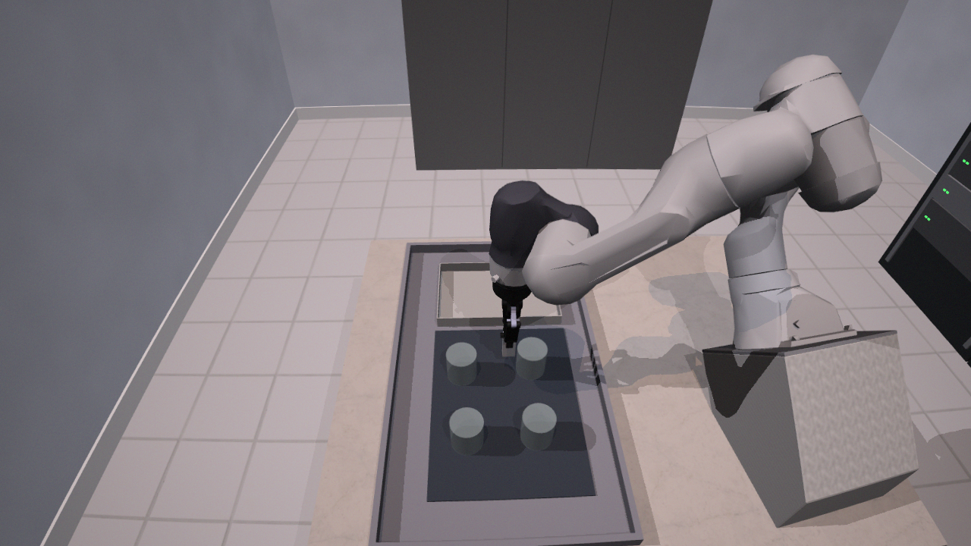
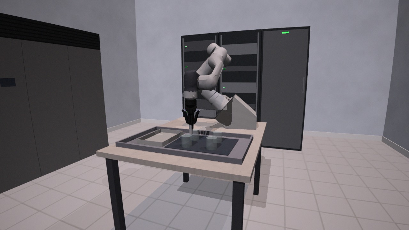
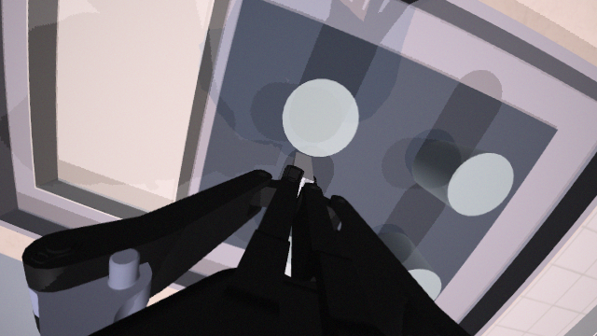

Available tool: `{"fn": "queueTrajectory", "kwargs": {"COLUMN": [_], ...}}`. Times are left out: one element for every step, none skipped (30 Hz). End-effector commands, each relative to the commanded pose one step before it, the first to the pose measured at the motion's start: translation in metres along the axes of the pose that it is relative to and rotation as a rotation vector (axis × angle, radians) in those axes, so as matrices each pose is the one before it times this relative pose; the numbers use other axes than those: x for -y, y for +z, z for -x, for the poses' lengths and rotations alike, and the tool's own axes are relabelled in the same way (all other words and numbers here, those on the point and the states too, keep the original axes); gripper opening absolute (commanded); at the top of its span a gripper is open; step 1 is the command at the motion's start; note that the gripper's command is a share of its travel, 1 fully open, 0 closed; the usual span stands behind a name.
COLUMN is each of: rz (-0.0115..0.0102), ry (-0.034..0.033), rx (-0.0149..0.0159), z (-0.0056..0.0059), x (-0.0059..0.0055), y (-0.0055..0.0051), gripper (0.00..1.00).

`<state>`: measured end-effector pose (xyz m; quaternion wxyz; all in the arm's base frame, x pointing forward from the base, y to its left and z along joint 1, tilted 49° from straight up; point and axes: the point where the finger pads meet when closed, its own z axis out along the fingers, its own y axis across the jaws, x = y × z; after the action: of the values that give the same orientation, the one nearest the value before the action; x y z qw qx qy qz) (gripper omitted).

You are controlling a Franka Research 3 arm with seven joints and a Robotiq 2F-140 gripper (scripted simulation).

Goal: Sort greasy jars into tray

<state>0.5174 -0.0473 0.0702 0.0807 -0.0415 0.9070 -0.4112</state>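
My gripper (image 1: 508, 350) (image 2: 190, 132) (image 3: 298, 166) is shut with nothing between its fingers. Its pale fingertips are low over the dark mat (image 1: 498, 475) (image 2: 226, 148) (image 3: 513, 123), close beside the back right jar (image 1: 531, 359) (image 2: 196, 134) (image 3: 320, 117), on its left in the top view; I cannot tell whether they touch. The back left jar (image 1: 461, 364) (image 2: 186, 141), front left jar (image 1: 466, 432) (image 2: 211, 143) (image 3: 425, 282) and front right jar (image 1: 538, 428) (image 2: 217, 137) (image 3: 480, 184) also stand upright on the mat. The fingers hide the back left jar in the wrist view. The beige tray (image 1: 468, 295) (image 2: 163, 137) (image 3: 126, 93) holds no jar in view.
The tray lies behind the mat in the top view, across a narrow gap. A raised grey border (image 1: 627, 502) (image 2: 182, 154) surrounds tray and mat. The arm's angled base (image 1: 848, 421) (image 2: 240, 114) stands to the right. The arm partly covers the tray in the top view.
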Motion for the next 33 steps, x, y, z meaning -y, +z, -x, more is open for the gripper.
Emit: {"fn": "queueTrajectory", "kwargs": {"rz": [0.00344, 0.0, 0.0, 0.0, 0.0, 0.0, 0.0, 0.0, 0.0, 0.0, 0.0, 0.0, 0.0, 0.0, 0.0, 0.0, 0.0, 0.0, 0.0, 0.0, 0.0, 0.0, 0.0, 0.0, 0.0, 0.0, 0.0, 0.0, 0.0, 0.0, 0.0, 0.0, 0.0], "ry": [-0.00366, 0.0, 0.0, 0.0, 0.0, 0.0, 0.0, 0.0, 0.0, 0.0, 0.0, 0.0, 0.0, 0.0, 0.0, 0.0, 0.0, 0.0, 0.0, 0.0, 0.0, 0.0, 0.0, 0.0, 0.0, 0.0, 0.0, 0.0, 0.0, 0.0, 0.0, 0.0, 0.0], "rx": [0.00492, 0.0, 0.0, 0.0, 0.0, 0.0, 0.0, 0.0, 0.0, 0.0, 0.0, 0.0, 0.0, 0.0, 0.0, 0.0, 0.0, 0.0, 0.0, 0.0, 0.0, 0.0, 0.0, 0.0, 0.0, 0.0, 0.0, 0.0, 0.0, 0.0, 0.0, 0.0, 0.0], "z": [0.00033, -0.00013, -0.00013, -0.00013, -0.00013, -0.00013, -0.00013, -0.00013, -0.00013, -0.00013, 0.0, 0.0, -0.00013, -0.00013, -0.00013, -0.00013, -0.00013, -0.00013, -0.00013, -0.00013, -0.00013, -0.00013, -0.00013, -0.00013, -0.00013, -0.00013, -0.00013, 0.0, 0.0, -0.00013, -0.00013, -0.00013, -0.00013], "x": [-0.00167, 0.0, 0.0, 0.0, 0.0, 0.0, 0.0, 0.0, 0.0, 0.0, 0.0, 0.0, 0.0, 0.0, 0.0, 0.0, 0.0, 0.0, 0.0, 0.0, 0.0, 0.0, 0.0, 0.0, 0.0, 0.0, 0.0, 0.0, 0.0, 0.0, 0.0, 0.0, 0.0], "y": [-0.00078, 0.0, 0.0, 0.0, 0.0, 0.0, 0.0, 0.0, 0.0, 0.0, 0.0, 0.0, 0.0, 0.0, 0.0, 0.0, 0.0, 0.0, 0.0, 0.0, 0.0, 0.0, 0.0, 0.0, 0.0, 0.0, 0.0, 0.0, 0.0, 0.0, 0.0, 0.0, 0.0], "gripper": [0.0, 0.0, 0.0, 0.0, 0.0, 0.0, 0.0, 0.0, 0.0, 0.0, 0.0, 0.0, 0.0, 0.0, 0.0, 0.0, 0.0, 0.0, 0.0, 0.0, 0.0, 0.0, 0.0, 0.0, 0.0, 0.0, 0.0, 0.0, 0.0, 0.0, 0.0, 0.0, 0.0]}}
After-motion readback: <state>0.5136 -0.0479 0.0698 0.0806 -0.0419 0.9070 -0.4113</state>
